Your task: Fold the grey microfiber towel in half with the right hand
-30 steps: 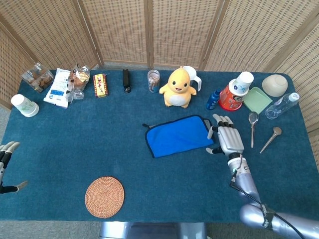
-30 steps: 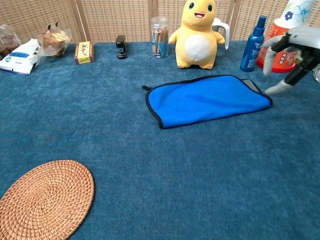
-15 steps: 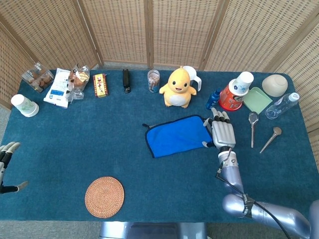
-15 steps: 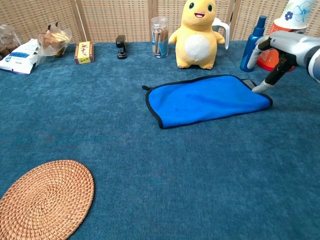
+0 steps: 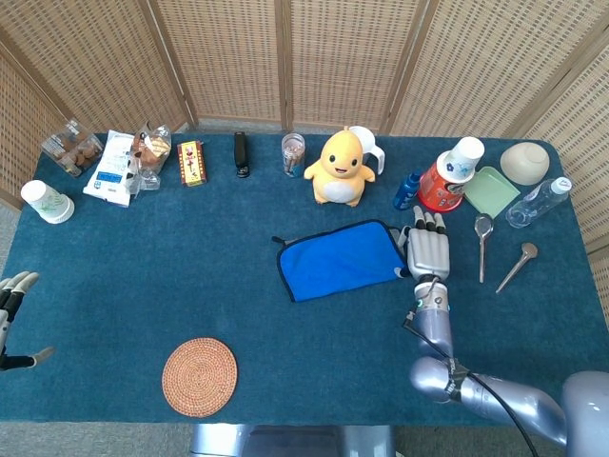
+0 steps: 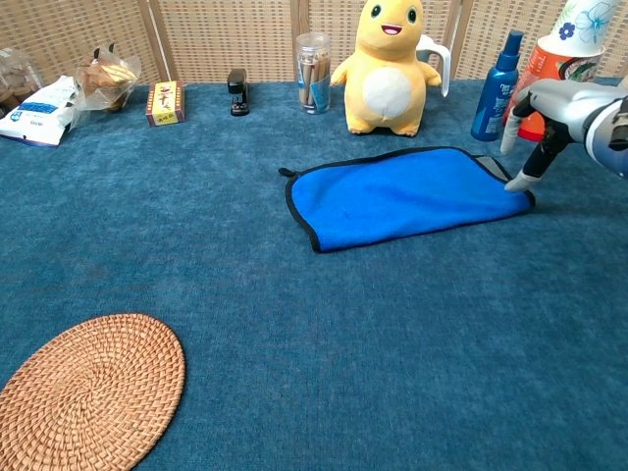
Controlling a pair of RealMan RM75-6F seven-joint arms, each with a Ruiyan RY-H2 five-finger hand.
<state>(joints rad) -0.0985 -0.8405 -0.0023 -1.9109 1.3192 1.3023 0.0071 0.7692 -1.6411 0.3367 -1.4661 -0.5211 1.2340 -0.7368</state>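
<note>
Woven mat: it is lying nearest the robot on the blue tablecloth, left of centre; the chest view is cutting off its lower left edge.
Left hand: it is showing only at the left frame edge of the head view, fingers apart and holding nothing; most of it is cut off, and the chest view is not showing it.
Right hand: it is lying palm down just beside the towel's right end, fingers extended and slightly apart, gripping nothing. In the chest view one fingertip is reaching down to the towel's right edge; whether it is pressing the cloth or only brushing it is hard to tell.
Towel: it is lying near the table's centre, in front of the yellow plush toy. Its upper face is showing blue with a dark border; a sliver of grey is peeking out at the right end beside the hand.
Change: over the last second the right hand has been shifting in from the right toward the towel's end, its forearm swinging more upright in the head view. The towel is lying as before.
Far row: a spray bottle, a red cup with a paper cup on top, a green tray, a bowl, two spoons and a water bottle are standing to the right; snack packets, a stapler and a clear jar are lining the back edge.
Hard to see: the right hand's palm side is hidden in both views.
</note>
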